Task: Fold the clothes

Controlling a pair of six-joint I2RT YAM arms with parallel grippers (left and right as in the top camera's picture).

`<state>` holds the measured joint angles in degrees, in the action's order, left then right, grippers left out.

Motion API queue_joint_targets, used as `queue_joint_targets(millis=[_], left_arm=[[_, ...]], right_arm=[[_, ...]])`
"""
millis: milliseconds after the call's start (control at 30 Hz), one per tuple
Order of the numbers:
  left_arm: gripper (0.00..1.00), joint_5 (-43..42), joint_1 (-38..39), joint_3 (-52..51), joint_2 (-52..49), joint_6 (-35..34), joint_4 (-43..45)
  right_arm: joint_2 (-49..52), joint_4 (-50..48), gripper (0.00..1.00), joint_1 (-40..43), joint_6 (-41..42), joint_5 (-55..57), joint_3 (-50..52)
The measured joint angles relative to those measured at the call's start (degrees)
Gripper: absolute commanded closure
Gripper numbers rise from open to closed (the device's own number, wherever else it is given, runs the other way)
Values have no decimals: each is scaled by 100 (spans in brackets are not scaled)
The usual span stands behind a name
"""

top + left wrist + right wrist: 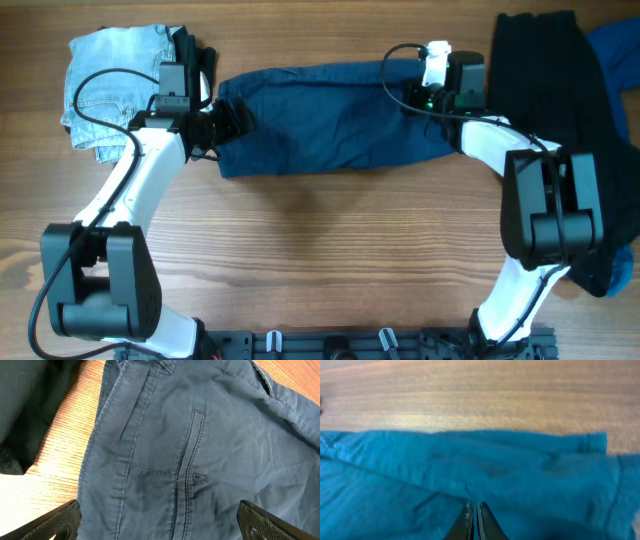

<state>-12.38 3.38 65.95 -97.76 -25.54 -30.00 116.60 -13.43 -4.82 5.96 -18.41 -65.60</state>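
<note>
While the left gripper (160, 512) hovers fingers-apart over the left end of the navy shorts (330, 125) on the table (320, 250), we log the right gripper (474, 512) with fingers together at their right end, pinch unconfirmed, black garment (110, 85) beyond.

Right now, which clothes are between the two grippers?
The navy shorts, running from the left gripper to the right gripper. The pale denim and black garment lie outside them.
</note>
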Motion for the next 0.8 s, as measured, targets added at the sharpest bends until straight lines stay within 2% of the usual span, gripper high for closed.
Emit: queue_joint_targets(millis=[167, 300, 467, 667, 800], left_arm=[[0, 7, 0, 0, 0, 0, 0], [0, 9, 0, 0, 0, 0, -2], [1, 7, 0, 0, 0, 0, 0], [0, 9, 0, 0, 0, 0, 0], [0, 9, 0, 0, 0, 0, -4]], right_arm=[[431, -446, 94, -2, 59, 44, -2], [820, -1174, 91, -2, 146, 199, 15], [850, -2190, 91, 2, 363, 542, -74], [850, -1980, 91, 2, 564, 621, -966], [837, -1250, 91, 4, 621, 621, -1379]])
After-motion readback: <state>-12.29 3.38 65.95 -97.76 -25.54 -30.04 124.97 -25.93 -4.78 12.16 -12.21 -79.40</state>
